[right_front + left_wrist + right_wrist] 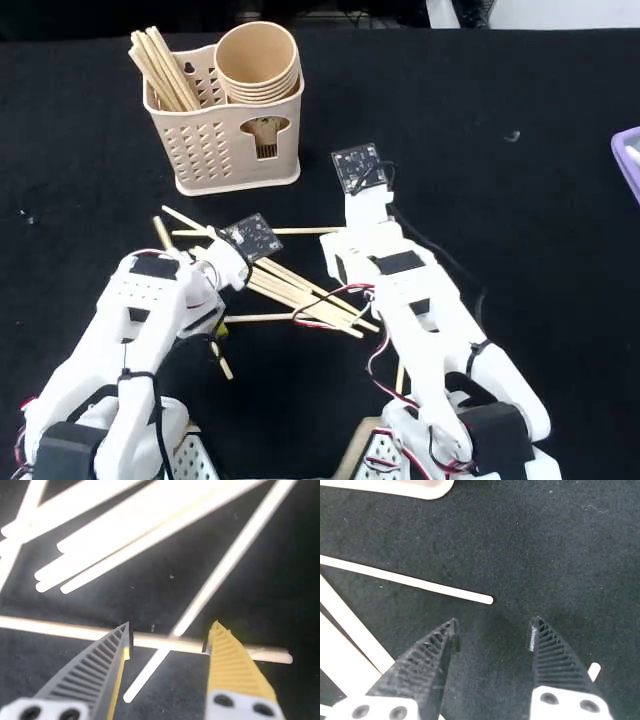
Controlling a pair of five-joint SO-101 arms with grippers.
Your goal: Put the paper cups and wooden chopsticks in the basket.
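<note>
The beige basket (225, 140) stands at the back left and holds a stack of paper cups (258, 62) and several wooden chopsticks (165, 68). More loose chopsticks (300, 292) lie crossed on the black table between the two arms. My left gripper (170, 630) is open, its fingertips (122, 635) straddling one chopstick (60, 628) that lies across below them. A bundle of chopsticks (125, 527) lies just beyond. My right gripper (494, 626) is open and holds nothing, hanging over bare cloth just short of the end of a single chopstick (420, 583).
The basket's rim (415, 487) shows past the right gripper. A purple object (628, 160) sits at the table's right edge. The black cloth (480, 120) to the right of the basket is bare.
</note>
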